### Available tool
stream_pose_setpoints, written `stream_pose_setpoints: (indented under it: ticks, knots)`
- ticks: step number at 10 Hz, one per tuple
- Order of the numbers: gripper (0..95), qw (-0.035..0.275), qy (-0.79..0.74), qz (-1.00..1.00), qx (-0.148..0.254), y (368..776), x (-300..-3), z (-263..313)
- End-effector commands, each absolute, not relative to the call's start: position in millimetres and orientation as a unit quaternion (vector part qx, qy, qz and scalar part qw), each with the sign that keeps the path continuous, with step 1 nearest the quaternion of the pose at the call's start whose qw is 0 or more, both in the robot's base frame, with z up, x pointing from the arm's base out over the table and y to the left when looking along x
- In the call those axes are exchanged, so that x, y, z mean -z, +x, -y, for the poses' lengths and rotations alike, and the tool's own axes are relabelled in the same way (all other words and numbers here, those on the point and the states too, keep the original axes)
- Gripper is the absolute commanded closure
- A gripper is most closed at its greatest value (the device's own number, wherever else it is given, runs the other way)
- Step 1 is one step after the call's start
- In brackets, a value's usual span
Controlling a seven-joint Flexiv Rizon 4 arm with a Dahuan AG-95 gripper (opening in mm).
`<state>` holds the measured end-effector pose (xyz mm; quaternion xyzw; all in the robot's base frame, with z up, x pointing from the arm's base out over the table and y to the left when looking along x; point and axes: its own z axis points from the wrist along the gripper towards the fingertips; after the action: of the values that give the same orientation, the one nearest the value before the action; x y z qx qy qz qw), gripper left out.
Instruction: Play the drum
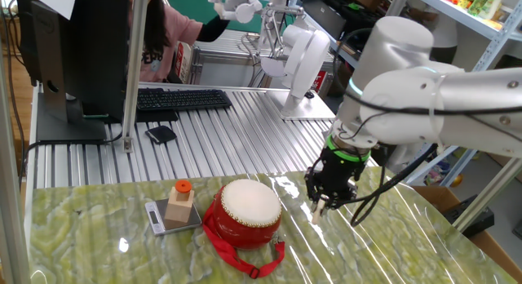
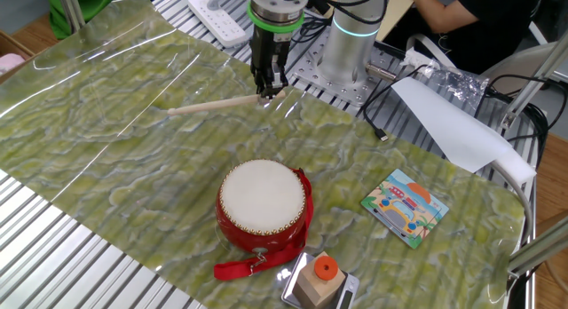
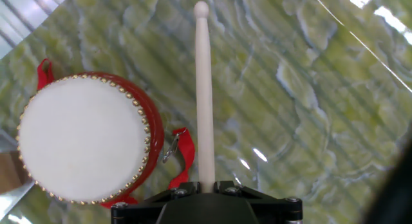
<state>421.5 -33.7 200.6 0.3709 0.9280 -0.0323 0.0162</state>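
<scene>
While the fingers (image 2: 269, 87) were clenched on the drumstick (image 2: 222, 103), the drum (image 2: 263, 205) stood on the bench (image 2: 106, 149), well apart from the stick, and striking remained undone.

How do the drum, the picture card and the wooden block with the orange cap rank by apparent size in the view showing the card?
1. drum, clearly largest.
2. picture card.
3. wooden block, smallest, though the frame edge crops it.
</scene>
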Motion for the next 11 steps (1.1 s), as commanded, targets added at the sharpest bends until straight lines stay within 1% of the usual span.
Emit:
stream_pose_setpoints:
  ticks: [1,3,5,11]
  knots:
    - [95.0,0.007,0.367,-0.930,0.024,422.4,-200.5,34.2]
    - [95.0,0.002,0.357,-0.934,0.020,422.4,-200.5,34.2]
    - [95.0,-0.010,0.364,-0.931,0.006,422.4,-200.5,34.2]
    - [95.0,-0.018,0.345,-0.938,0.011,422.4,-200.5,34.2]
